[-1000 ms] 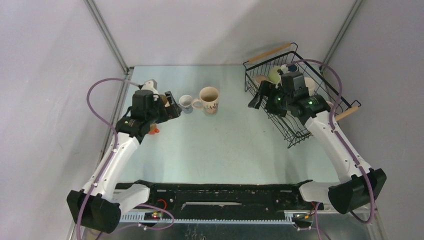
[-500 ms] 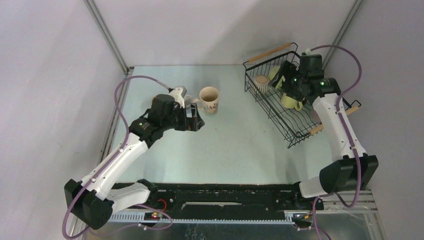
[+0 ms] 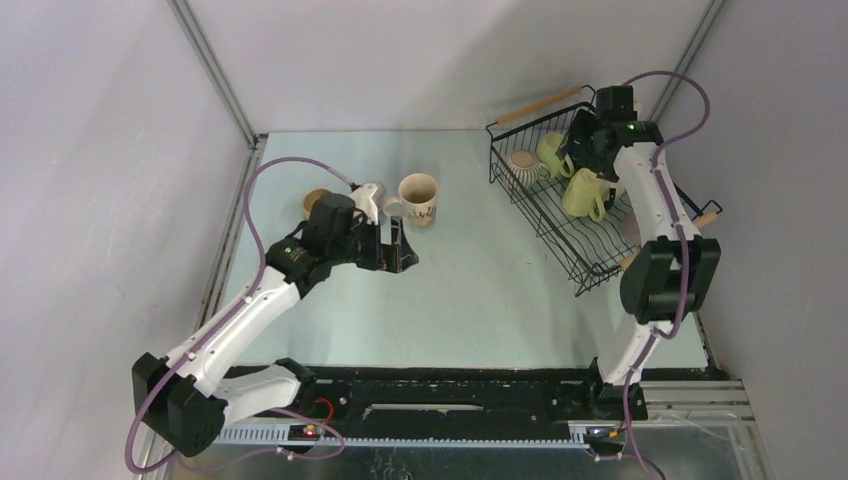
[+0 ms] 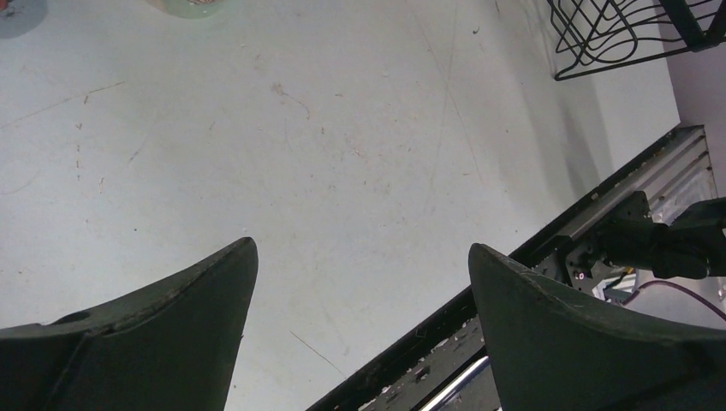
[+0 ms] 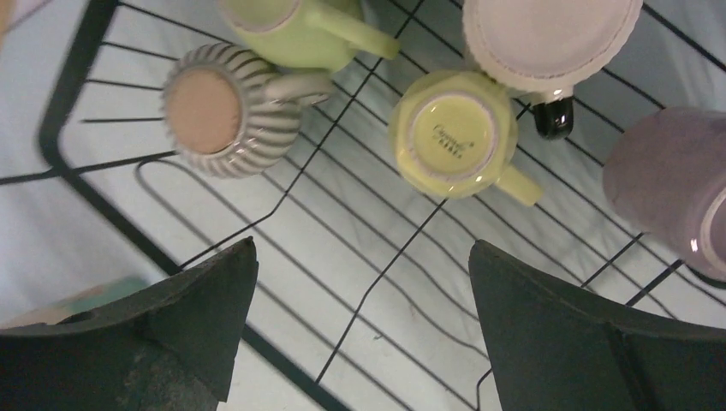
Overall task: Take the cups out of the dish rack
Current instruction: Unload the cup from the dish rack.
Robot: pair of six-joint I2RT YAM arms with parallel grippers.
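The black wire dish rack (image 3: 600,262) stands at the right. It holds a ribbed beige cup (image 3: 522,163) (image 5: 224,109), two pale yellow-green mugs (image 3: 583,192) (image 5: 454,133) (image 5: 291,21), a white cup (image 5: 550,38) and a mauve-pink cup (image 5: 663,180), all upside down. My right gripper (image 3: 583,150) (image 5: 360,248) is open and empty above the rack floor. On the table stand a tan cup (image 3: 316,200), a white cup (image 3: 385,207) and a cream floral mug (image 3: 418,198). My left gripper (image 3: 397,250) (image 4: 360,248) is open and empty above bare table, near the floral mug.
The rack has light wooden handles at its far end (image 3: 540,103) and right side (image 3: 700,222). A rack corner (image 4: 616,34) shows top right in the left wrist view. The black base rail (image 3: 450,385) runs along the near edge. Grey walls enclose the table.
My left gripper has moved right, away from the tan cup, which now stands uncovered. My right gripper has swung from the rack's left edge to over its far part.
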